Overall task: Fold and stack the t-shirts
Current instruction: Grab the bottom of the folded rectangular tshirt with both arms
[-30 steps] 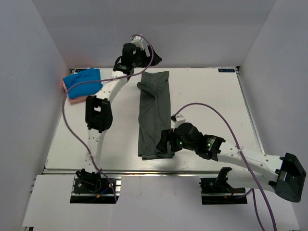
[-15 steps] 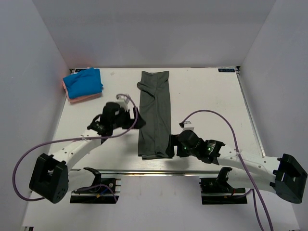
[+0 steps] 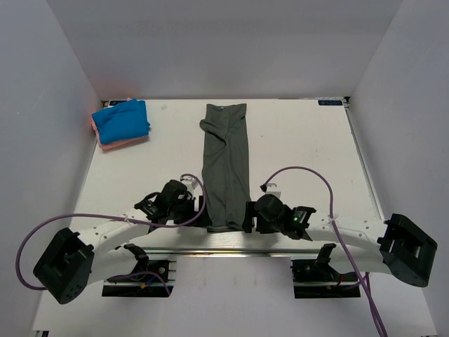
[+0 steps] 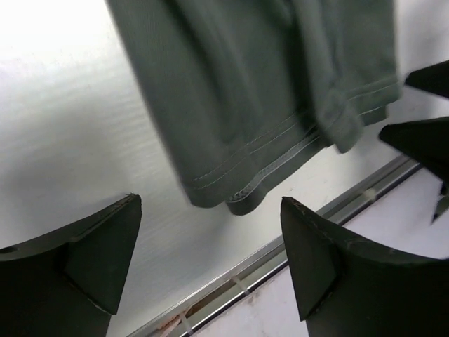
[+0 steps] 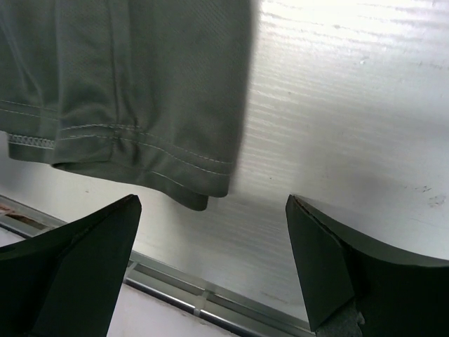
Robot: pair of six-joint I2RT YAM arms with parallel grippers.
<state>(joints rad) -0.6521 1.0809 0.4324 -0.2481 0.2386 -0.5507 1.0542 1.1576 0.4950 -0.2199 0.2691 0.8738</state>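
- Dark grey-green cloth t-shirt [image 3: 226,161], folded into a long strip, mid white table [image 3: 302,140], hem near its front edge.
- Left gripper [image 4: 208,203] and right gripper [image 5: 212,201] gaping wide, flanking the hem.
- Could easily pinch just the top layer, then lose the fold on lifting.

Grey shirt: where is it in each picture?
Top: shirt is a long strip down the middle.
Left wrist: shirt fills the top.
Right wrist: shirt is upper left.
Shared landmark: the stitched hem beside the metal table edge.
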